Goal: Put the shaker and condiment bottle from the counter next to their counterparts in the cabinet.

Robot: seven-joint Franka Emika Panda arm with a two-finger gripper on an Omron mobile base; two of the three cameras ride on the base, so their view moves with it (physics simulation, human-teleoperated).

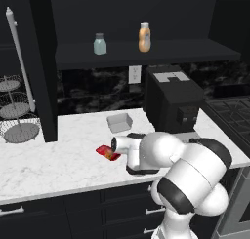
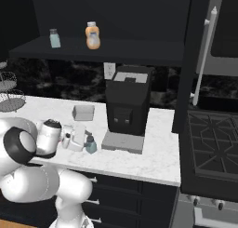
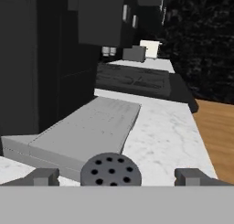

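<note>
On the white marble counter (image 1: 53,157) the red condiment bottle (image 1: 108,152) lies flat, just left of my arm. The small teal-grey shaker (image 2: 90,144) stands upright just left of the coffee machine's base. My gripper (image 2: 85,139) is level with it and open; in the hand view its grey perforated cap (image 3: 110,169) sits between my two fingertips (image 3: 44,176), neither visibly touching. Up on the black cabinet's shelf (image 1: 171,52) stand the counterparts: a teal shaker (image 1: 99,44) and an orange bottle with a white cap (image 1: 144,37).
A black coffee machine (image 2: 128,101) on a grey base (image 3: 87,129) stands close right of the shaker. A small grey tray (image 1: 119,122) lies behind it. A wire tiered basket (image 1: 19,121) stands far left, a stove (image 2: 214,143) right.
</note>
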